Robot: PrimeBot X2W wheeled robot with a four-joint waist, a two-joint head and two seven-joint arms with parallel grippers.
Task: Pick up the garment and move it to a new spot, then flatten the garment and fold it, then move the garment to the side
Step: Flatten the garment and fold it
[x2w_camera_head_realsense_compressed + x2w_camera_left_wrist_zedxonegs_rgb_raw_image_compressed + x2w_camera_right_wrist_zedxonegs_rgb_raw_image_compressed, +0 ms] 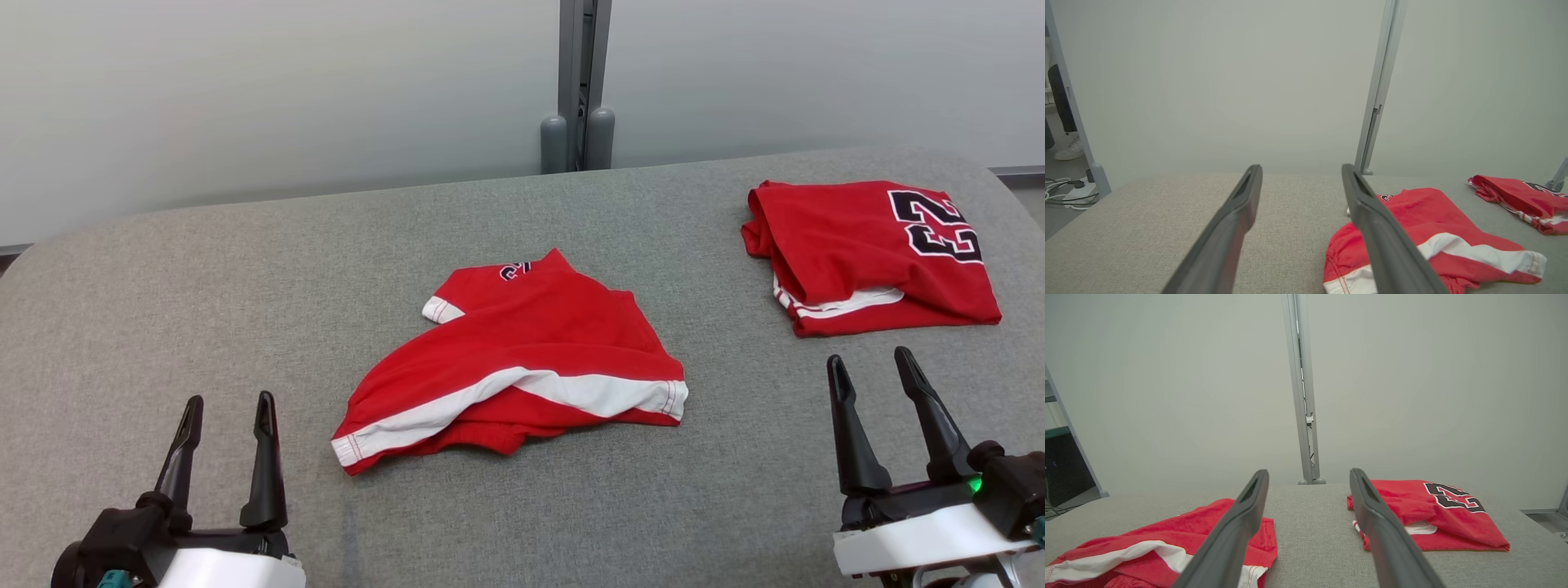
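The folded garment (873, 253) carries a black number 23 edged in white. It lies ahead of the right gripper (869, 358), well beyond and below its fingertips and apart from them. Ahead of and between the two grippers lies the garment (522, 359), a rumpled red heap with a white band along its near hem. A scrap of black print shows at its far edge, too little to read. It sits to the right of the left gripper (229, 400), nothing touching it. Both grippers hover well above the table (163, 310) with fingers spread wide and nothing in them. Bare grey cloth runs ahead and to the left of the left gripper, and a clear strip separates the two garments. Past them the table's far edge curves off before a pale wall (245, 90) and a grey post (578, 82).
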